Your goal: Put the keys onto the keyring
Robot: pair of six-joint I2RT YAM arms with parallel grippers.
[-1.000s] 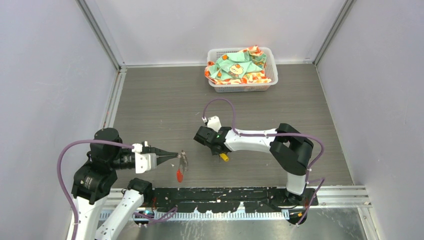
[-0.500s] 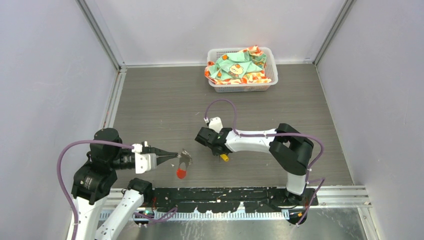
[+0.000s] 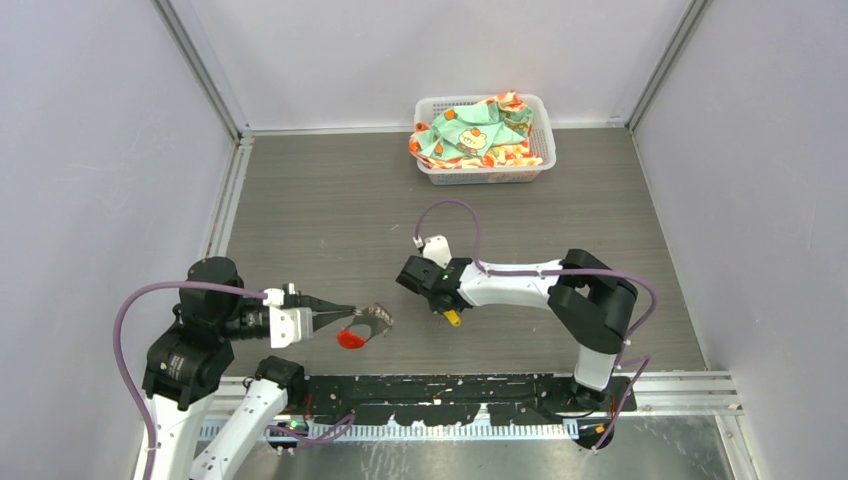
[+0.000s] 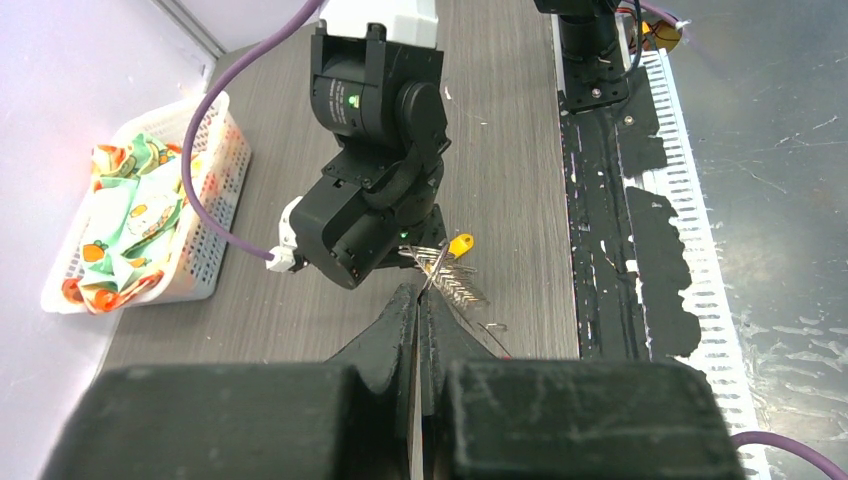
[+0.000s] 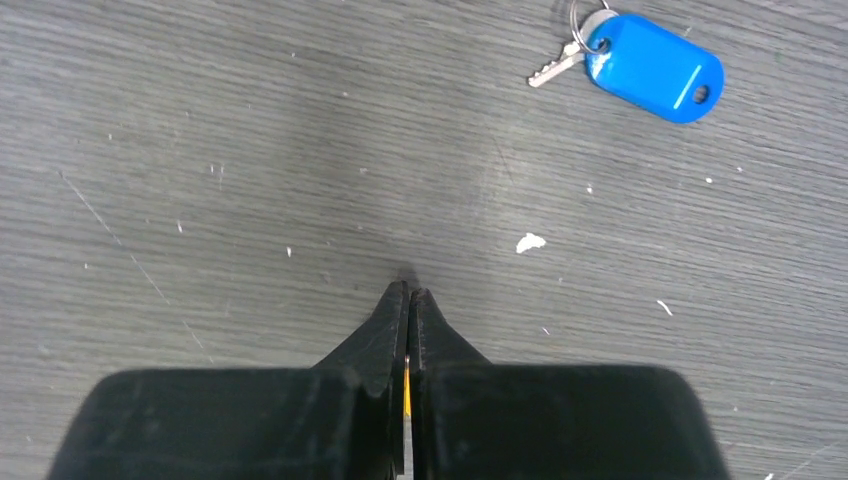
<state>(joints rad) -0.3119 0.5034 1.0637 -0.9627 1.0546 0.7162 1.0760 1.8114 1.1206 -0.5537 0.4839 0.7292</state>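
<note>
Both sets of jaws pressed together, each on a catch.
My left gripper (image 3: pixel 338 312) pinches the keyring (image 3: pixel 375 318). My right gripper (image 5: pixel 409 296) nips the yellow key (image 3: pixel 452 318) low over the table (image 5: pixel 200 150), and the blue key (image 5: pixel 648 66) lies just ahead.

place: robotics lab test cell | signs: white-and-black left robot arm (image 3: pixel 190 355) and right robot arm (image 3: pixel 515 283) bolted to black base plate (image 3: pixel 450 392) at near edge of grey wood-grain desk (image 3: pixel 320 200) | plain pale enclosure walls (image 3: pixel 90 150) | aluminium frame posts (image 3: pixel 200 70) | loose purple cables (image 3: pixel 128 312)
</note>
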